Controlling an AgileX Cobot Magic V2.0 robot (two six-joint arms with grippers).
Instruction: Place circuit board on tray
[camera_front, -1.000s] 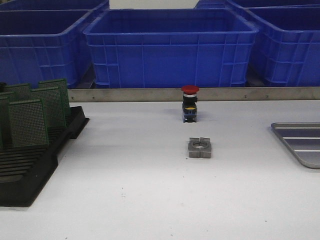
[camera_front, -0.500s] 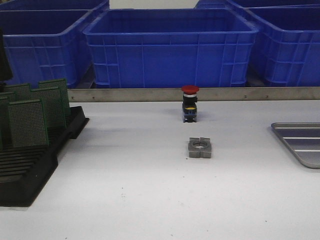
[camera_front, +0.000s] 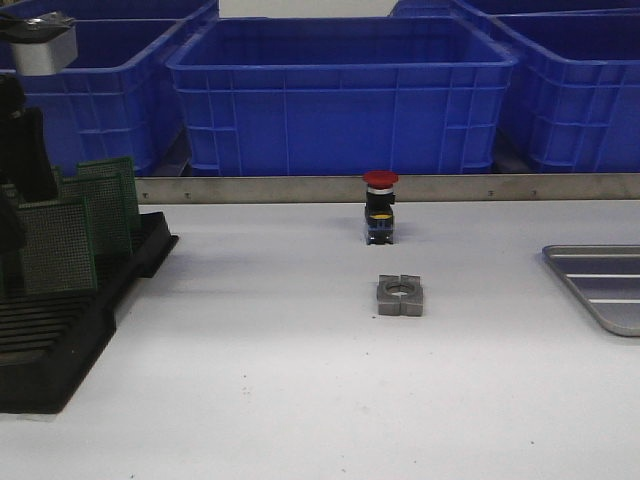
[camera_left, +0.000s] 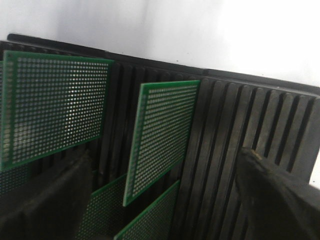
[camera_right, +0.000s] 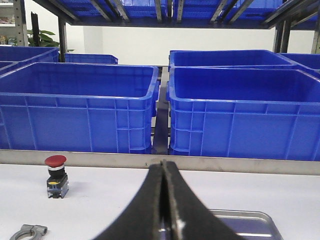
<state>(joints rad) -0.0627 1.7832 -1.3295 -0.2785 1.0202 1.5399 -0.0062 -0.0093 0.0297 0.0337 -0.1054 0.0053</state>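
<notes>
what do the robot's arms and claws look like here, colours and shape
The left arm is black, with a silver-grey boxy block at its top in the front view. The left claw has two broad, dark, matte fingers with a rough, worn-looking surface. The right claw has smooth black fingers that curve and taper to a narrow tip. No cables or markings are visible.

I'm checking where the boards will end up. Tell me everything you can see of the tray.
The tray is shallow, silver-grey and metal-looking, with a raised rim, rounded corners and pale ridged lines across its floor. It lies flat on the white table at the right edge of the front view, partly cut off by the frame. What shows of it holds nothing. The right wrist view shows one corner just behind the shut right tool, which hangs apart from it.
</notes>
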